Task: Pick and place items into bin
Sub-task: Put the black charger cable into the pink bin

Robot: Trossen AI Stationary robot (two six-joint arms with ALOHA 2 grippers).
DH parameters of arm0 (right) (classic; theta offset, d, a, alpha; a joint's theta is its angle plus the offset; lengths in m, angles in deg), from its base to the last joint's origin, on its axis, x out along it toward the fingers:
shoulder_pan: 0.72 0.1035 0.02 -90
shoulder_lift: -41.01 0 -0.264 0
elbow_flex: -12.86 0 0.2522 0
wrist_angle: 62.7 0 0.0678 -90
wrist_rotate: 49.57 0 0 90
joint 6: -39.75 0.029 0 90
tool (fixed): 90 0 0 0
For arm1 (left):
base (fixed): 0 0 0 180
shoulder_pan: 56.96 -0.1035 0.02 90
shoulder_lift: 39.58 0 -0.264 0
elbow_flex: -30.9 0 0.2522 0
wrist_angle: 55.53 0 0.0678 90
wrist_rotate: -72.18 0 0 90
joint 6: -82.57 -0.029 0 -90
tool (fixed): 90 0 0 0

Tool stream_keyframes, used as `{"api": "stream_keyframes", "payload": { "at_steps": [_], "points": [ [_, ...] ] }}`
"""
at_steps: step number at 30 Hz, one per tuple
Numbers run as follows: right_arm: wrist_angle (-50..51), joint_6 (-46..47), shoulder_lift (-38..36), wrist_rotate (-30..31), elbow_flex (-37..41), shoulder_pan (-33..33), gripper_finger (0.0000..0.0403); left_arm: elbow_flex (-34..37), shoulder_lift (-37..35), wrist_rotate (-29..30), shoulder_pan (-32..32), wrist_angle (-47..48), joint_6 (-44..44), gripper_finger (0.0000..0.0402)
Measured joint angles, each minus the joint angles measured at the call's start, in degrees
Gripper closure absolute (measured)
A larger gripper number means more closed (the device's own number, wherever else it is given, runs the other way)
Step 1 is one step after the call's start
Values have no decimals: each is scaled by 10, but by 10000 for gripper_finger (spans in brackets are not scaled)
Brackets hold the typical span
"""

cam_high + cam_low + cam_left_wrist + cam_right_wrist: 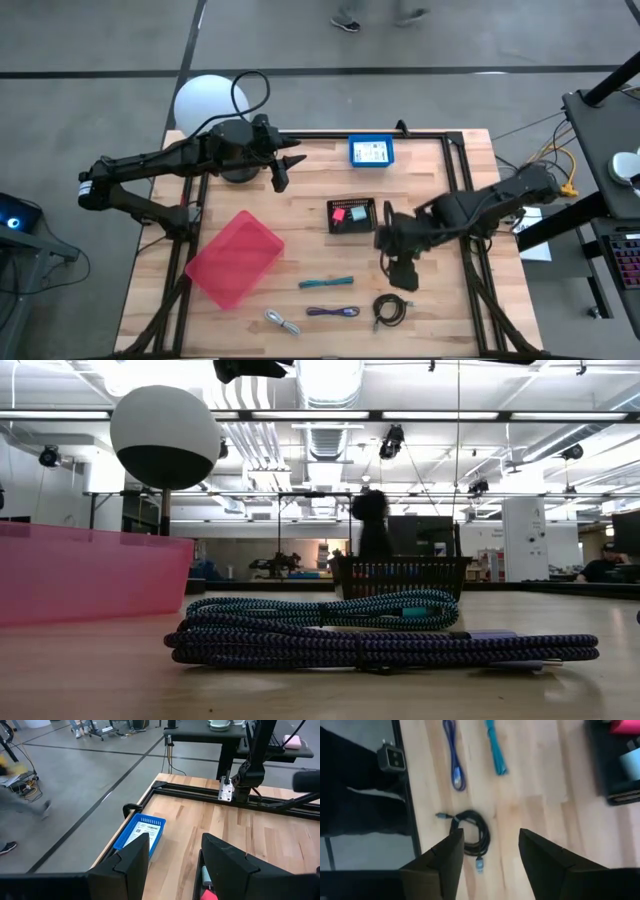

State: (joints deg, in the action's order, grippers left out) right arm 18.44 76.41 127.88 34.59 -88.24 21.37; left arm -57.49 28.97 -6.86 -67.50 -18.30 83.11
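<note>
Cables lie along the near edge of your table (420, 190): the purple cable (332, 312) is a long bundle running left to right, with the teal cable (326, 283) just behind it on the same axis. Your grey-white cable (282, 321) sits left of them, angled diagonally. The black cable (389, 310) is wound into a loop with one plug end poking out.

Your right gripper (400, 268) hangs above the black cable, fingers (445, 855) spread and holding nothing. Your left gripper (281, 170) hovers near the back of the table by the white globe lamp (207, 100), also spread and empty.

The pink bin (235, 257) lies diagonally at left. A black tray (352, 216) of small pieces and a blue box (371, 151) sit farther back.
</note>
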Motion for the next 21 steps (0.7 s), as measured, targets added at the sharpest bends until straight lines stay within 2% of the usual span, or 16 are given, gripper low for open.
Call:
{"api": "stream_keyframes", "payload": {
  "at_steps": [9, 13, 21],
  "points": [
    [1, 68, 55, -1, 7, 60, 178, 0, 0, 0, 0, 0, 0, 235],
    [1, 116, 78, -8, 18, 71, 175, 0, 0, 0, 0, 0, 0, 235],
    [-17, 143, 110, -6, 54, 96, 177, 0, 0, 0, 0, 0, 1, 235]
  ]
}}
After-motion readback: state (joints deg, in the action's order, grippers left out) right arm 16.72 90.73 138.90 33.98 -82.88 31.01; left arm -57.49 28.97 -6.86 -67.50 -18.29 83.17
